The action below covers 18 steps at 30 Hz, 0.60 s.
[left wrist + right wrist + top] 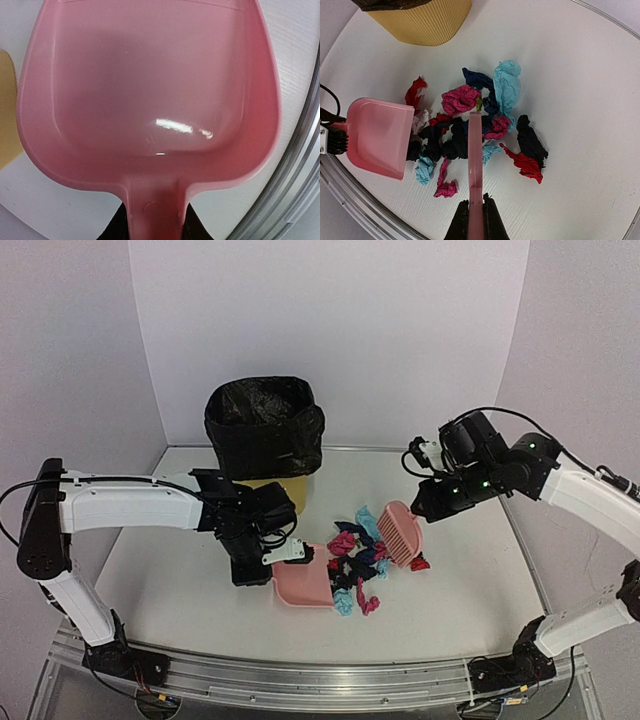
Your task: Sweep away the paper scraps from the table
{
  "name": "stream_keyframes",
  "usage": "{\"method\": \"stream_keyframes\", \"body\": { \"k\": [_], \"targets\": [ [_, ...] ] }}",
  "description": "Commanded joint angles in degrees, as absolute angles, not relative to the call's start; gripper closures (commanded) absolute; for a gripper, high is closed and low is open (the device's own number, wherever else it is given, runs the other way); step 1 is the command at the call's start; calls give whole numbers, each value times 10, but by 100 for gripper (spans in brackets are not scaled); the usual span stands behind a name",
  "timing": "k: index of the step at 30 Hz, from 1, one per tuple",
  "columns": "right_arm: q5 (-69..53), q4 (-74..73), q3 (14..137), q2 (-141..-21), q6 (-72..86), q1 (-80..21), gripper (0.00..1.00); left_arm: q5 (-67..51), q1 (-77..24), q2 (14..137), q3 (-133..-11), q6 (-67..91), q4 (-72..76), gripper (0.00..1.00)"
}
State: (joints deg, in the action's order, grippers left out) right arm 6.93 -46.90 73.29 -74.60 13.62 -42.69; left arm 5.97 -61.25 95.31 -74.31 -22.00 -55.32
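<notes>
The table (480, 590) is closed in by white walls (330, 330) at the back and on both sides, and by an aluminium rail (320, 680) along its near edge; a yellow bin (268, 435) lined with a black bag stands at the back left, close to the rear wall; bare tabletop opens to the right of the pile as far as the right wall, and a narrower bare strip runs between the pile and the rail; the paper scraps (357, 558), red, pink, light blue, navy and black, lie bunched at the middle of the table, between the pink dustpan (303, 583) on their left and the pink brush (402, 532) at their right; the dustpan sits near the rail, its lip towards the pile with dark wads against it; a red wad and a black wad lie on the brush's right side; the left gripper (270, 562) is clamped on the dustpan's handle, jaws only slightly apart; the right gripper (476, 220) is closed tight on the brush's handle, which runs out from its fingers over the pile.
</notes>
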Motion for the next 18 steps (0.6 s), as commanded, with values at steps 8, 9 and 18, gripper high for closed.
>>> {"method": "stream_keyframes", "body": {
  "k": [8,9,18],
  "targets": [
    [126,-473,787,-796,111,-444,100,20,-622,933,-708,-56,-596,100],
    [136,-475,789,-799,111,-444,100,20,-622,948,-714,-62,-607,100],
    [195,-475,779,-826,116,-444,100,30,-617,967,-781,-70,-689,100]
  ]
}}
